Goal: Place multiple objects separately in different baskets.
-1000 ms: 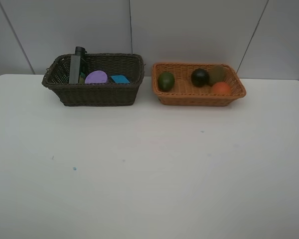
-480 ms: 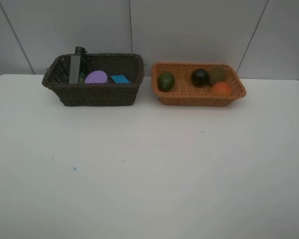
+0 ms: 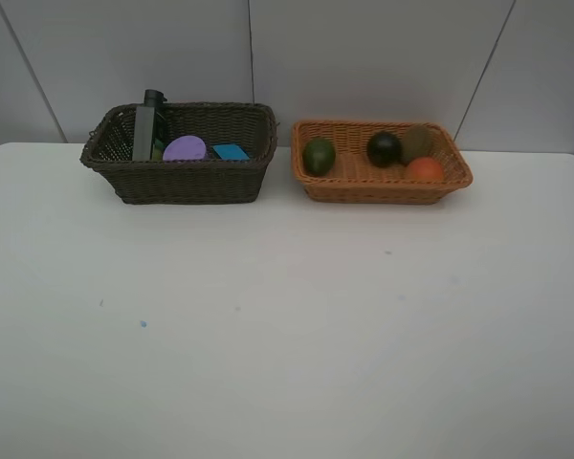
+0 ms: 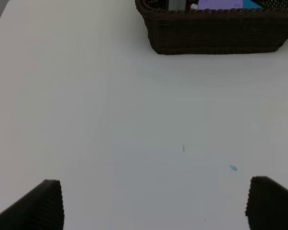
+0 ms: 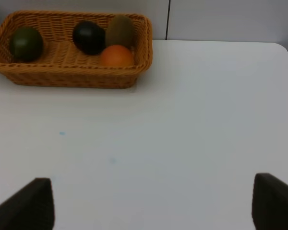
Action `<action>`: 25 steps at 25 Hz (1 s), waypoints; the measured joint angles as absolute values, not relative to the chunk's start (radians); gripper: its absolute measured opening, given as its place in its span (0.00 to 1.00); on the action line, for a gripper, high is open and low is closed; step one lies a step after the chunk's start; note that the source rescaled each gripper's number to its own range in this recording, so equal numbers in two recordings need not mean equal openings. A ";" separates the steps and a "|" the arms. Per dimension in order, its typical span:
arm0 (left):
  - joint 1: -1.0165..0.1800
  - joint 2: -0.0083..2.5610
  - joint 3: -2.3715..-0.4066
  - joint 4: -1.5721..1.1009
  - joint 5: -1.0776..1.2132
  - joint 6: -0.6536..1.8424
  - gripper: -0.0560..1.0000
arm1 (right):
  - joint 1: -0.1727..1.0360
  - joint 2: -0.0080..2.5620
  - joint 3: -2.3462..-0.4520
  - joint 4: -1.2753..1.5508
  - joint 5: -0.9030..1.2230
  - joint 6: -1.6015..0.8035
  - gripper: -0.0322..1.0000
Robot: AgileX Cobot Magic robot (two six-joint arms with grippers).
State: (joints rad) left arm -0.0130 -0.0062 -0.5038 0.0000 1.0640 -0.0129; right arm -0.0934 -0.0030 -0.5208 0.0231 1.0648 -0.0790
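Both grippers, left (image 4: pixel 153 203) and right (image 5: pixel 153 203), stood wide and empty, well short of the dark basket (image 3: pixel 179 153); orange basket (image 3: pixel 380 162) lay beside it.

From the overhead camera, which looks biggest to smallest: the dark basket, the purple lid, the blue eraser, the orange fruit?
1. dark basket
2. purple lid
3. blue eraser and orange fruit: about alike, both partly hidden, so unranked.

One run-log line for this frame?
dark basket: bottle, purple lid, blue eraser | tan basket: four fruits | grippers: open, empty
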 joint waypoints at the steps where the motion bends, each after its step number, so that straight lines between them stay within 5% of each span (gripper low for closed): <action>1: -0.013 -0.006 -0.504 0.000 1.064 -0.013 1.00 | -0.093 -0.003 -0.521 0.023 1.065 -0.079 1.00; 25: -0.013 -0.006 -0.504 0.000 1.064 -0.013 1.00 | -0.093 -0.003 -0.521 0.023 1.065 -0.079 1.00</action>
State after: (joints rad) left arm -0.0130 -0.0062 -0.5038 0.0000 1.0640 -0.0129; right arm -0.0934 -0.0030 -0.5208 0.0231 1.0648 -0.0788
